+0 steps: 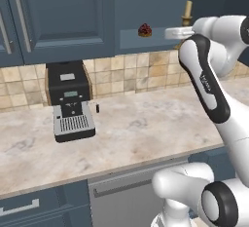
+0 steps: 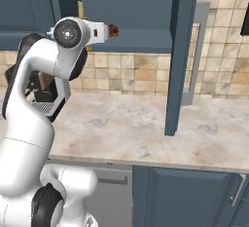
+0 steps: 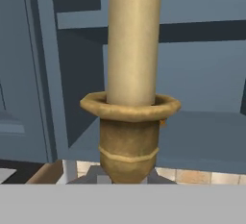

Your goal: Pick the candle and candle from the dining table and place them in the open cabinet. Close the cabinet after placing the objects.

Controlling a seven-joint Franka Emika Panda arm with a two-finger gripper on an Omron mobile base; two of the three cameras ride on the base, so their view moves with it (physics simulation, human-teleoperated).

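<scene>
1. You have the dark blue-grey wall cabinet standing open, its flat panelled door with the vertical silver bar handle swung out over the beige marbled stone counter. The risk I see: the arm's elbow sits well away from that door in the right base view, but a wide swing could knock it.
2. The black and silver coffee machine stands on the counter below the closed doors. A low retreat could clip it.
3. Your thin cream candle on a slim brass candlestick is upright at the gripper, raised level with the cabinet's shelf opening. I can't tell how far the jaws stand apart; the candlestick's base seems to sit between the fingertips, so it looks held. It is tall and narrow; a tilt at release would likely topple it.
4. The small dark red round lump already sits on the shelf. Setting down too near could bump it.
5. No readable writing or brand shows anywhere.
</scene>
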